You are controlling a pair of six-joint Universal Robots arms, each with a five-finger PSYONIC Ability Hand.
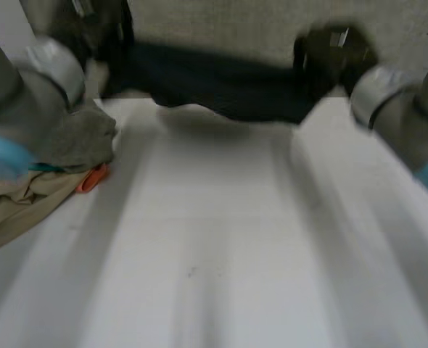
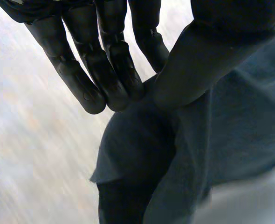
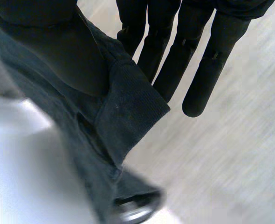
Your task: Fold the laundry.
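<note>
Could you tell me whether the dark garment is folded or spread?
Spread: dark garment stretched between left robot hand and right robot hand, each pinching one end.

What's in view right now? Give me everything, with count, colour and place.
Dark garment: one, black-navy, stretched between both hands at the table's far side.
Grey-green cloth: one, top of the pile by the left arm.
Beige cloth: one, tan, bottom of that pile.
Orange item: one, small, poking from the pile; cannot tell what it is.
Table: one, white.
Left arm, right arm: grey, light-blue caps.
Left hand: black, pinching one end of the garment.
Right hand: black, pinching a hemmed edge at the other end.
</note>
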